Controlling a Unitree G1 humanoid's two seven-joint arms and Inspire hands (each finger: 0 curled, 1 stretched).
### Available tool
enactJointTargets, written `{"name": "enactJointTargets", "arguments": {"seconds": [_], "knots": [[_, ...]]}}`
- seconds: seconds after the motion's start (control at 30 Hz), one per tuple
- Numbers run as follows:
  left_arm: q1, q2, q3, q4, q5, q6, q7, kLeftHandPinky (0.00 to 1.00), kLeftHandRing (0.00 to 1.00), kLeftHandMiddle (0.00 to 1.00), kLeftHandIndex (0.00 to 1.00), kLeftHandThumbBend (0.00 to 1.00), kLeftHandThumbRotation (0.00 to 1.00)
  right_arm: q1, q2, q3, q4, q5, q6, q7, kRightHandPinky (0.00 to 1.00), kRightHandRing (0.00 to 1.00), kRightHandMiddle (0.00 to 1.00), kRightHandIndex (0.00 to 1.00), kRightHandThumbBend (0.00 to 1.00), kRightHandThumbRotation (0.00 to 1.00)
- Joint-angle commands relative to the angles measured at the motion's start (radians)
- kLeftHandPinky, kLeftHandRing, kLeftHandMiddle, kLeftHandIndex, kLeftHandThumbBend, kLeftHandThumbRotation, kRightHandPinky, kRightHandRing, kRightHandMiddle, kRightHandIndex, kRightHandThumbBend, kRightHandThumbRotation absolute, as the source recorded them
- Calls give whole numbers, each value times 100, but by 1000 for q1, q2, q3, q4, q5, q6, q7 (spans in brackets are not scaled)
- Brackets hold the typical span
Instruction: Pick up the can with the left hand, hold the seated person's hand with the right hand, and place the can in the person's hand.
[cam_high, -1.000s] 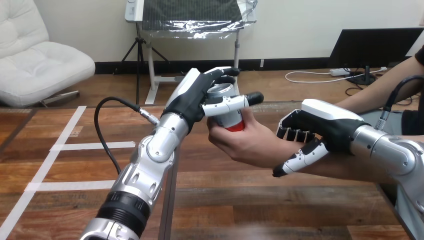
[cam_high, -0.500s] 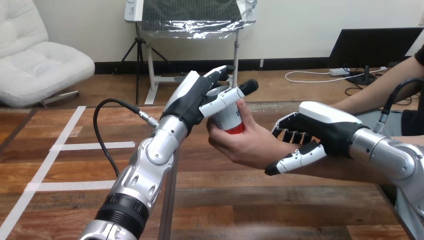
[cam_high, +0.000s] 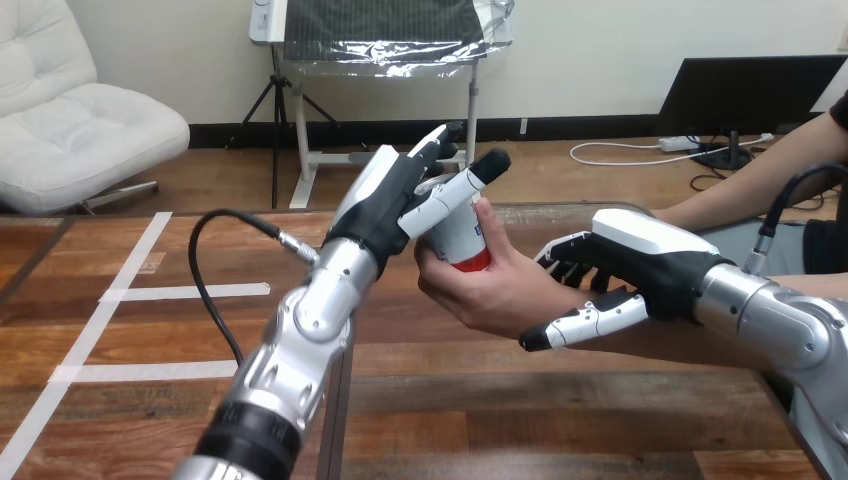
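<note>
The can (cam_high: 461, 236) stands upright in the person's hand (cam_high: 503, 292), above the table (cam_high: 560, 410). The person's fingers are curled around its lower part. The left hand (cam_high: 393, 196) is open beside the can, with straight fingers, and its thumb (cam_high: 455, 190) lies against the top of the can. The right hand (cam_high: 645, 262) is at the person's wrist. It is open too: the fingers are loosely bent over the wrist, and the thumb (cam_high: 572, 327) is straight under it, not closed around it.
</note>
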Motion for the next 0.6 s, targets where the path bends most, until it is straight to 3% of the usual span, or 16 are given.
{"name": "enactJointTargets", "arguments": {"seconds": [0.0, 0.27, 0.57], "knots": [[34, -11, 9, -52, -22, -45, 17, 83, 93, 94, 95, 100, 100, 13, 9, -40, -41, 38, 6, -3, 61, 76, 79, 80, 100, 75], [86, -11, 29, -97, -53, -111, 41, 87, 95, 94, 95, 98, 100, 42, 4, -69, -83, 58, 10, -12, 64, 82, 85, 88, 100, 88], [196, -7, 55, -233, -90, -166, 62, 90, 95, 95, 94, 91, 100, 93, 27, -138, -131, 139, -15, -51, 69, 87, 89, 92, 100, 95]]}}
